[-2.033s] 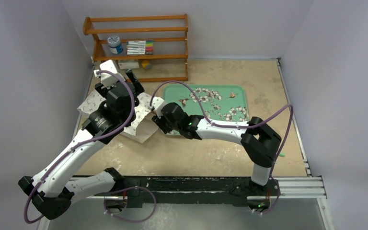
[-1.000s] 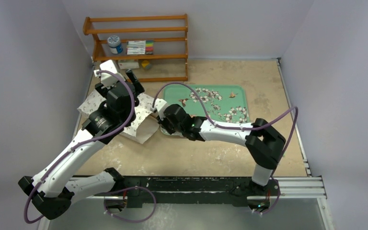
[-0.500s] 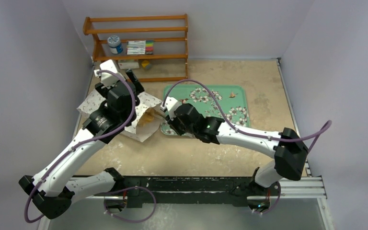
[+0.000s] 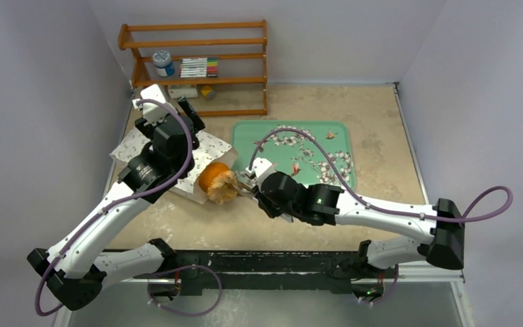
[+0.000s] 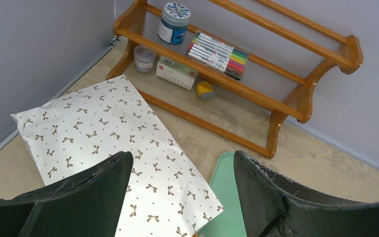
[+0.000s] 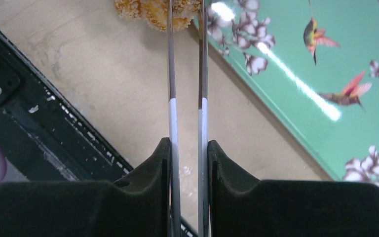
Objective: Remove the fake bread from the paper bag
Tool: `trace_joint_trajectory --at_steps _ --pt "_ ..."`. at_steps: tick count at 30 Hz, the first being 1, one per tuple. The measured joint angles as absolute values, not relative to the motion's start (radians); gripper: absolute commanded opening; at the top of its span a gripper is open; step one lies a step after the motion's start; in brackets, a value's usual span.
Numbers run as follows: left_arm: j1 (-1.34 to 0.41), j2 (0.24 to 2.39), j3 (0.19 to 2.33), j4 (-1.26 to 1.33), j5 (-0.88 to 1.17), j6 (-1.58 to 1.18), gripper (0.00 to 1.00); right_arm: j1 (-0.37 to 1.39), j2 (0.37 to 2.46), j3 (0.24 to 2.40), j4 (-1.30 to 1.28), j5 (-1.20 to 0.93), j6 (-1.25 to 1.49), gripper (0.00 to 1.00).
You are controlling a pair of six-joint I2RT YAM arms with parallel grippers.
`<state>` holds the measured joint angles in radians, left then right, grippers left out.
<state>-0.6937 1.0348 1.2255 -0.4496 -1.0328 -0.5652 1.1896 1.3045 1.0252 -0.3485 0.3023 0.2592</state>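
1. Top view: over the last half second the right arm has drawn back from the paper bag (image 4: 131, 142). With it the fake bread (image 4: 216, 182), an orange round piece with a pale ruffled rim, has come out of the bag. It now lies just outside the bag's mouth, at its near right corner. The right gripper (image 4: 240, 184) is pinched on its rim.
2. Left wrist view: the left gripper (image 5: 180, 163) hangs over the bag's flat printed top with its jaws spread wide and empty. A wooden rack (image 5: 286, 54) stands beyond the bag and a green tray (image 5: 222, 197) lies just beside it. The picture's bottom edge cuts off part of the bag's mouth, and the bread is out of view.
3. Right wrist view: the thin fingers are pressed nearly together on the ruffled rim. Most of the bread is cut off at the top edge.
4. The step looks like pulling this piece out. Next it needs to be carried clear of the bag and set down, perhaps on the tray. No view shows whether more bread is inside.
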Motion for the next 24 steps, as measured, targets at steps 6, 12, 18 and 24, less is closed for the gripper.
trace_joint_trajectory --at_steps 6,12,18,24 --pt "-0.694 1.018 1.225 -0.45 -1.052 -0.567 0.75 1.252 1.205 1.026 -0.498 0.387 0.421 0.0" --pt "-0.694 0.985 1.214 -0.449 -1.061 -0.577 0.75 1.293 1.174 1.077 -0.674 0.501 0.641 0.0" --pt "-0.694 0.957 1.189 -0.45 -1.06 -0.588 0.75 1.314 1.198 1.156 -0.908 0.622 0.958 0.0" --pt "-0.694 0.928 1.165 -0.449 -1.05 -0.592 0.75 1.314 1.195 1.211 -1.077 0.718 1.286 0.0"
